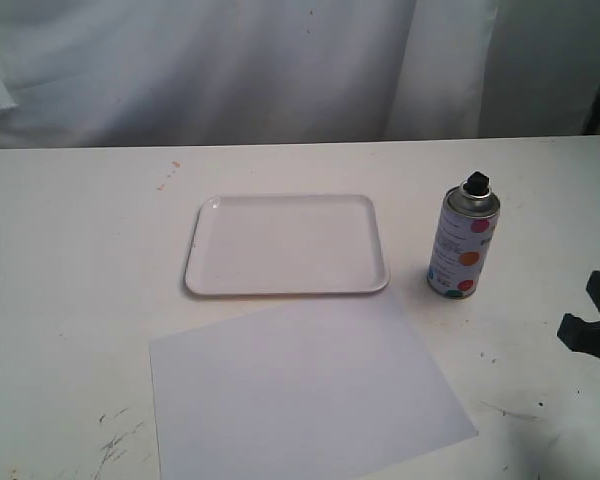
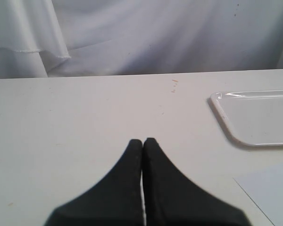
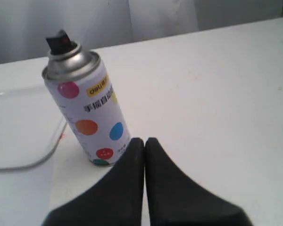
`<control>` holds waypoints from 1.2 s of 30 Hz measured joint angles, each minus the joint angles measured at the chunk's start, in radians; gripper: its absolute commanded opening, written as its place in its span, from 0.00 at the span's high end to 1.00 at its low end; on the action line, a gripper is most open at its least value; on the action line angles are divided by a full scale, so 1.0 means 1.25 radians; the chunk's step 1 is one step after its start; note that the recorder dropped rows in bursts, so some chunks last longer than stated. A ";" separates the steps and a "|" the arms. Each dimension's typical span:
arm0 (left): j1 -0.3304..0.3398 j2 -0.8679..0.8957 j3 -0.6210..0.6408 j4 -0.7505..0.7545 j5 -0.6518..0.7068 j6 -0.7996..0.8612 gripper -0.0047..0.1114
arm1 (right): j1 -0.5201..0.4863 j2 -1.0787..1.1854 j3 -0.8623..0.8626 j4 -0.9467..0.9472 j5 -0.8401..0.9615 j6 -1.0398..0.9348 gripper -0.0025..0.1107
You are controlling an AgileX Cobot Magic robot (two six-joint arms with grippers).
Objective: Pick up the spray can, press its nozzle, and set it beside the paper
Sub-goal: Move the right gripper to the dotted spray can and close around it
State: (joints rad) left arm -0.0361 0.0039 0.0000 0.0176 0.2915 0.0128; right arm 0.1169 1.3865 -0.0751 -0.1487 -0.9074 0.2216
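The spray can stands upright on the table, right of the tray, its black nozzle on the silver dome. The right wrist view shows the can and nozzle close ahead. My right gripper is shut and empty, its tips above the table, off to the right of the can; its dark fingers show at the exterior view's right edge. The white paper lies flat in front of the tray. My left gripper is shut and empty over bare table, out of the exterior view.
A white raised-rim tray sits mid-table behind the paper; its corner shows in the left wrist view. White curtain hangs behind the table's far edge. Scuff marks lie on the table near the front left.
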 measured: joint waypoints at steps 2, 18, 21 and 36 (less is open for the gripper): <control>0.000 0.000 0.000 0.000 0.000 0.000 0.96 | 0.000 0.058 -0.020 -0.058 0.001 0.020 0.98; 0.000 0.000 0.000 0.000 0.000 0.000 0.96 | 0.000 0.204 -0.186 -0.323 0.051 0.076 0.38; 0.000 0.000 0.000 0.000 0.000 0.000 0.96 | 0.000 0.204 -0.204 -0.324 0.051 0.074 0.33; 0.000 0.000 0.000 0.000 0.000 0.000 0.96 | 0.000 0.265 -0.293 -0.348 0.088 0.065 0.33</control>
State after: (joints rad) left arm -0.0361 0.0039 0.0000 0.0176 0.2915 0.0128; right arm 0.1169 1.7175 -0.4416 -0.5841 -0.7970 0.3030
